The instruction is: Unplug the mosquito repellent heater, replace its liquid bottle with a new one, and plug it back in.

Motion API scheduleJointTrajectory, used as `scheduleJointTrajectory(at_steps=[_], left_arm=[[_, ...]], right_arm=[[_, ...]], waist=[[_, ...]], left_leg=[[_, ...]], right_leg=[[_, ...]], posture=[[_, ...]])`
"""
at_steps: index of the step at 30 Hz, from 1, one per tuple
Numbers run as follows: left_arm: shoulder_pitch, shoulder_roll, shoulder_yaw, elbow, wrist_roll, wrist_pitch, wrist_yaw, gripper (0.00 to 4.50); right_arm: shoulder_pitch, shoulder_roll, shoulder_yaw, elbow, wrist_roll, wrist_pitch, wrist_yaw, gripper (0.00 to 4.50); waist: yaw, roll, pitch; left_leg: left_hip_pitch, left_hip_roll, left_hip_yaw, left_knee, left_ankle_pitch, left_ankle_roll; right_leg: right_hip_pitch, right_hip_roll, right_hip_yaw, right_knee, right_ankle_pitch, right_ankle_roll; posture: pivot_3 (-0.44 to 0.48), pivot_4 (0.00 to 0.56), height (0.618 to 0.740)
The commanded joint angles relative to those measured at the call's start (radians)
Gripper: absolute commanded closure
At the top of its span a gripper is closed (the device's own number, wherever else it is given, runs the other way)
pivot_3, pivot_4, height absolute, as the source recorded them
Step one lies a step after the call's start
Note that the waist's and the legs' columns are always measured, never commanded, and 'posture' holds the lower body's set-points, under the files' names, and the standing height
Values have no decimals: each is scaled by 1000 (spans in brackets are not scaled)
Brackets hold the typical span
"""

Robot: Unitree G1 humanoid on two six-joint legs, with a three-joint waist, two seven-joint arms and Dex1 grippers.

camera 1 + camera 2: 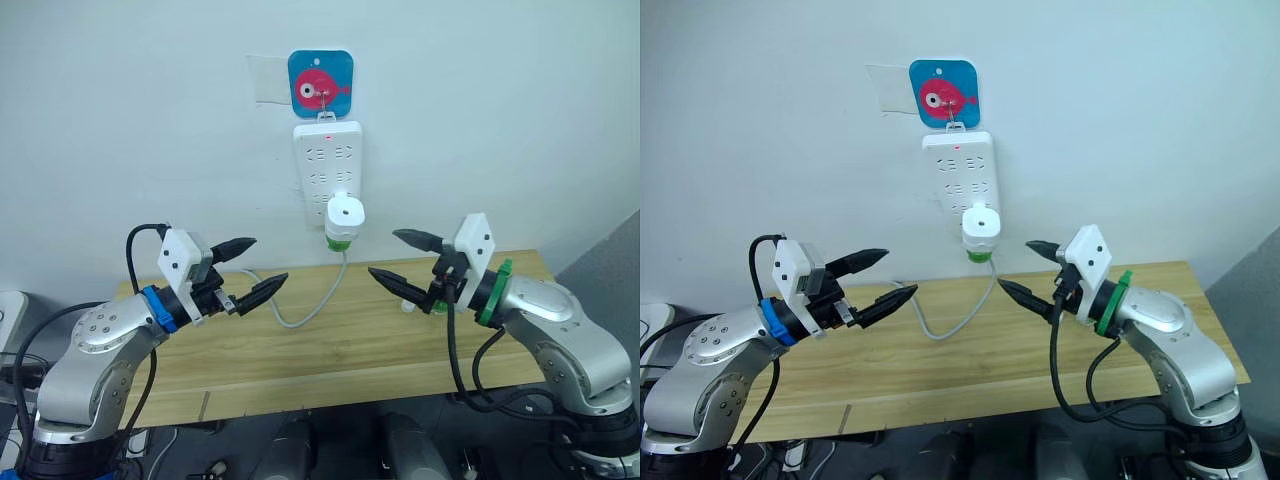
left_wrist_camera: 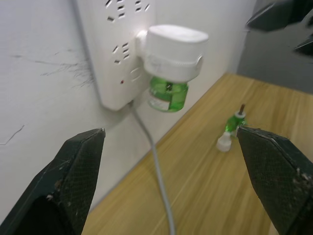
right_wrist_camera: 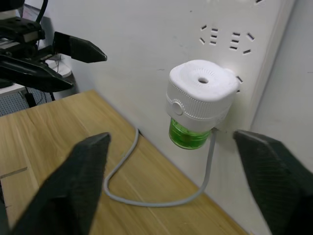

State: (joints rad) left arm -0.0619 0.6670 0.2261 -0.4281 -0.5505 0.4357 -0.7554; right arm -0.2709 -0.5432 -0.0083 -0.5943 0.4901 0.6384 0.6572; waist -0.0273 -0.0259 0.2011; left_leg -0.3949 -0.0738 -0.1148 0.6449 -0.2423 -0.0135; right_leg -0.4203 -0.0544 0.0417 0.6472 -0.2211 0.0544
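The white mosquito repellent heater (image 1: 344,213) is plugged into the lower part of the wall power strip (image 1: 325,160). Its green liquid bottle (image 3: 187,134) hangs under it. A second small green bottle (image 2: 234,123) stands on the wooden table (image 1: 330,350) with a white cap (image 2: 223,143) lying beside it, just behind my right gripper. My left gripper (image 1: 250,268) is open, held above the table to the left of the heater. My right gripper (image 1: 398,257) is open too, to the right of the heater and a little below it. Neither touches anything.
A grey cable (image 1: 300,315) runs from the strip's lower end down onto the table and curves left. A blue hook plate with a pink fish (image 1: 320,85) holds the strip on the white wall. The table's front edge lies just under both arms.
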Motion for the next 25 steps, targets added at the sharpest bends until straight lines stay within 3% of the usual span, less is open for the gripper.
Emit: scheduleJointTrajectory(at_steps=[1,25], left_arm=[[9,20,21,-38,22,-17,11,0],[-7,15,5,-34,23,-13,9,0]], right_arm=[[9,-17,-40,-45,19,-33,9,31],[32,-28,-22,-33,3,-60,-17,31]], waist=[[1,0,0],[1,0,0]], left_leg=[[0,0,0,0,0,0],[0,0,0,0,0,0]], right_leg=[[0,0,0,0,0,0],[0,0,0,0,0,0]], posture=[[3,170,740],[-3,173,740]])
